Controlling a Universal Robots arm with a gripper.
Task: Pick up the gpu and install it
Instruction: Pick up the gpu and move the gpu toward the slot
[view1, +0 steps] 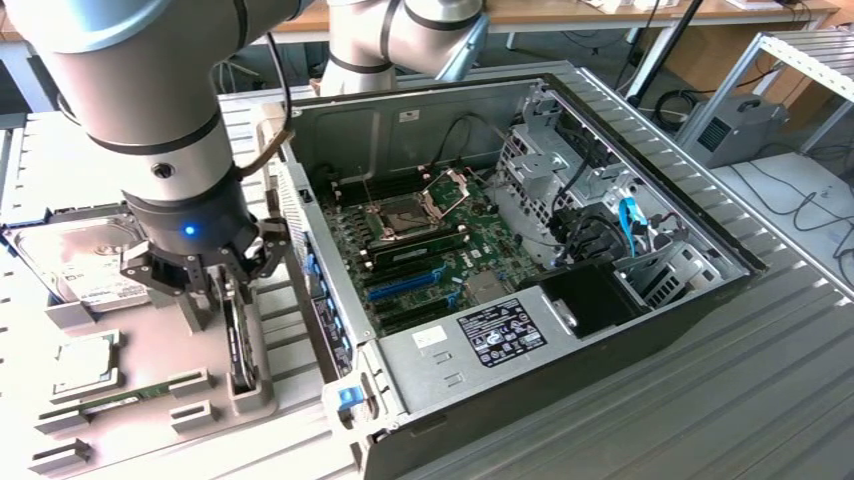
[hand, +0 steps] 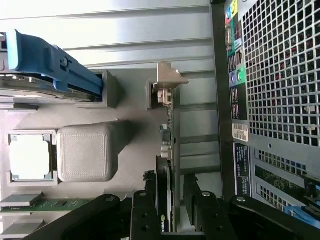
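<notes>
Arm reaches down over the grey holder tray (view1: 158, 340) on the exterior view's left. Gripper (view1: 216, 300) is low over the gpu (view1: 242, 350), which stands on its long edge in a slot of the tray, not yet lifted, just beside the outer wall of the open computer case (view1: 641, 330). In the wrist view the gripper (hand: 170, 177) straddles the gpu (hand: 169, 145): one finger on each side of the black face, jaws part open, and a gap shows between card and finger on the case side, so no grip. The card's metal bracket (hand: 167, 79) is at the end far from the fingers, seated in a tray post. Also on the tray: hard drive (view1: 83, 262), processor chip (view1: 86, 365) in a square pocket, green memory stick (view1: 127, 398) near the tray's front edge. The case lies on its side on a slatted metal bench (view1: 747, 400) with the motherboard (view1: 441, 250) exposed, blue slots visible.
</notes>
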